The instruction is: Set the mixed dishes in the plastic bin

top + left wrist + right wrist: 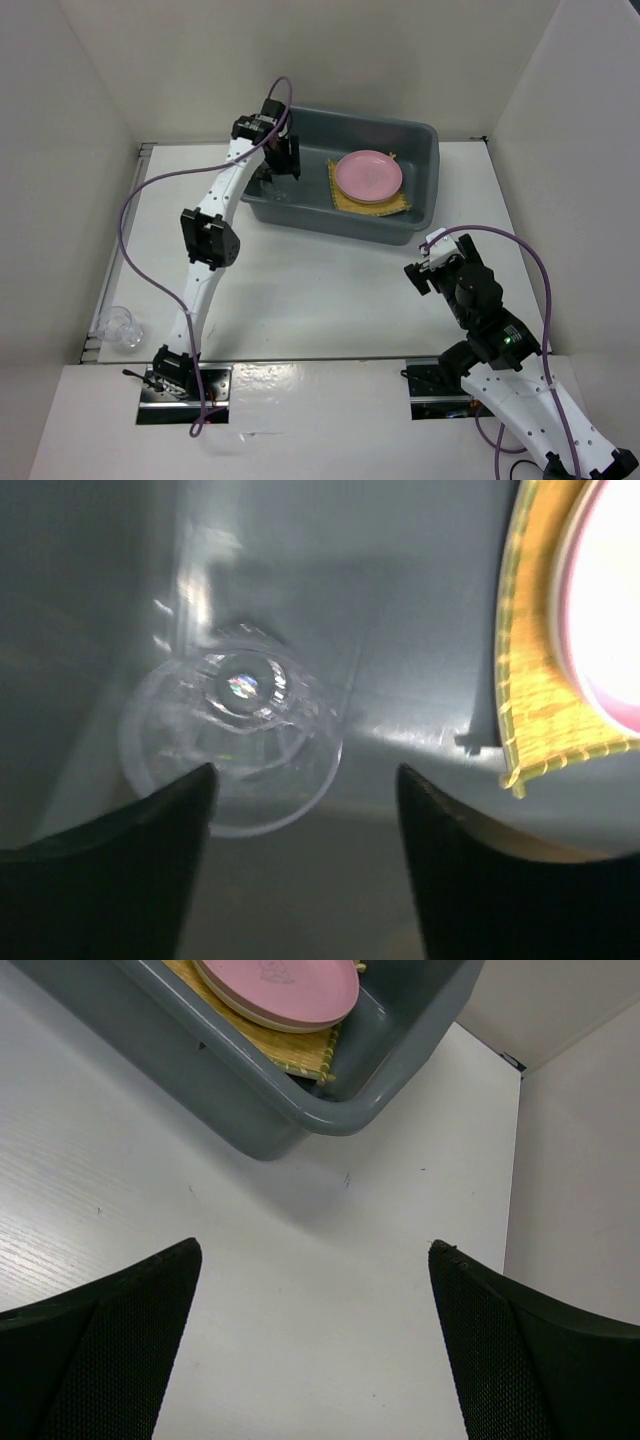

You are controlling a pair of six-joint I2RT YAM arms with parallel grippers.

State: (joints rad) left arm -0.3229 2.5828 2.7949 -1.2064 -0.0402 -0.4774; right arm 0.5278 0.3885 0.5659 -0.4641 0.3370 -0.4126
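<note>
Left fingers (110, 880) apart over glass cup (235, 735), bamboo mat (530, 680) beside

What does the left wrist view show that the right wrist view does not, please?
Only the left wrist view shows a clear glass cup on the bin floor, just beyond the open left pincer. Only the right wrist view shows the bin's outer wall and the white table. Both show the pink plate on the yellow mat inside the bin.
</note>
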